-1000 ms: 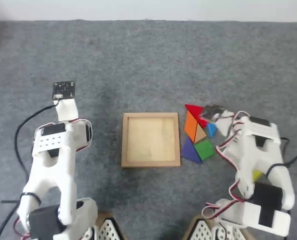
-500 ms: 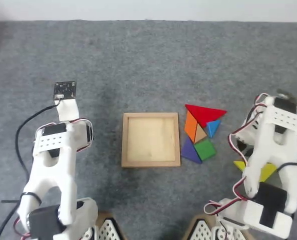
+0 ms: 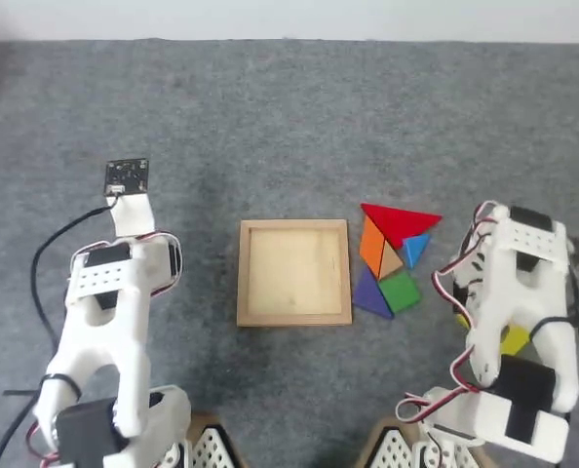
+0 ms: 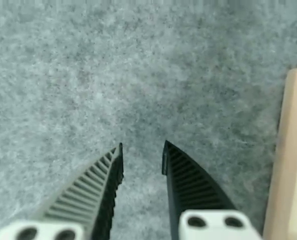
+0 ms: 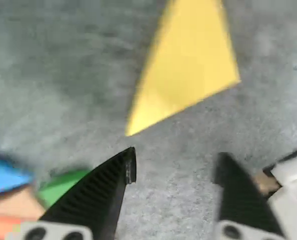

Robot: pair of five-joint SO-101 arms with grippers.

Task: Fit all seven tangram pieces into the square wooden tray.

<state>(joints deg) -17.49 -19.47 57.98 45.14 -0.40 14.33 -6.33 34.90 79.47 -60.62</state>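
The square wooden tray lies in the middle of the table with nothing in it. Right beside it sit a red triangle, an orange piece, a small blue triangle, a tan triangle, a purple piece and a green square. A yellow triangle lies apart on the carpet, partly under the right arm. My right gripper is open just short of the yellow triangle, holding nothing. My left gripper is open over bare carpet, left of the tray's edge.
Grey carpet covers the table. The left arm stands well left of the tray. In the right wrist view the green square and the blue triangle lie off to one side of the gripper.
The right arm left the red triangle, swung out to the right, then came partway back, now over the yellow triangle. The left arm has kept still.
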